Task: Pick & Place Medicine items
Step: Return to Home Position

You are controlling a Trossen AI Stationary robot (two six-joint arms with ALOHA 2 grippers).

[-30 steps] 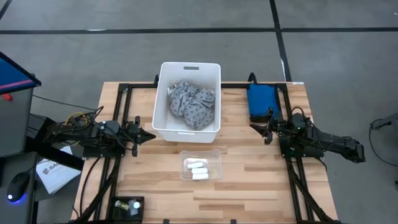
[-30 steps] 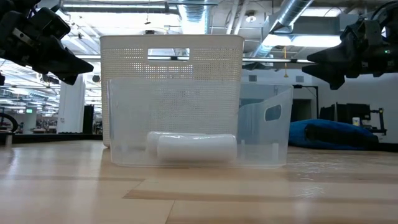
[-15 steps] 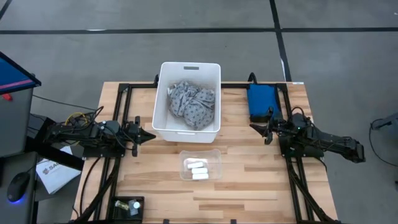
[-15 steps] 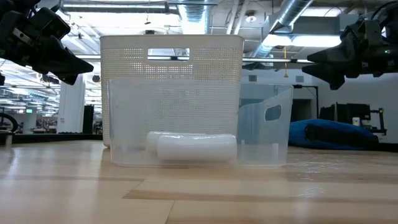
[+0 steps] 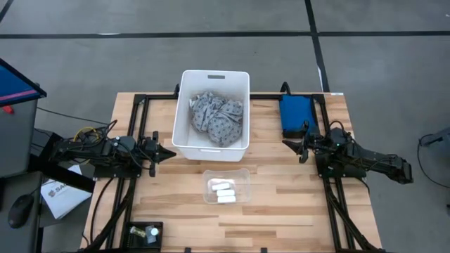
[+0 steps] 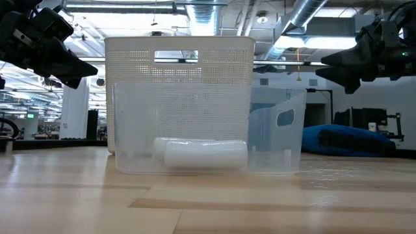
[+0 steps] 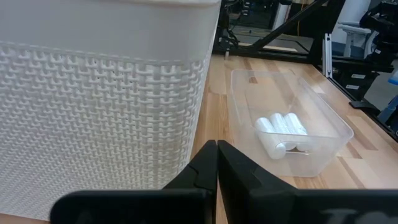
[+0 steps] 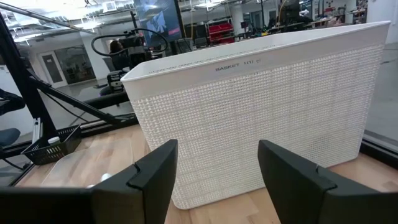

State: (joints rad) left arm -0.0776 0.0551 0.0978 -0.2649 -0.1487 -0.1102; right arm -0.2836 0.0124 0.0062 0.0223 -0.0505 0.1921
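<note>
**A:** Where do your medicine items lie, and what are they like?

**B:** Your short white finger-sized cylinders (image 5: 222, 190) are smooth and matte. They lie side by side in the clear thin-walled rectangular plastic tray (image 5: 241, 181). The tray sits at 6 o'clock from the tall white plastic bin (image 5: 211, 153) on the pale wooden plank table (image 5: 281, 211). The bin's outer walls have a woven, basket-like texture. A crumpled grey patterned cloth (image 5: 219, 118) lies inside it.

**A:** And your grippers?

**B:** Your left gripper (image 7: 216, 149) hangs at 9 o'clock of the bin, its fingers pressed together on nothing. Your right gripper (image 8: 216, 155) hangs at 3 o'clock, fingers partly open and empty. A blue rectangular padded pouch (image 5: 295, 116) lies near it, at 2 o'clock on the table.

**A:** What can't you make out?

**B:** From table level the bin's wall hides the cloth, and the tray's front wall blurs the cylinders. The left wrist view cuts off most of the bin. A small black bin (image 5: 133, 237) at 7 o'clock holds things too small for you to identify.
</note>
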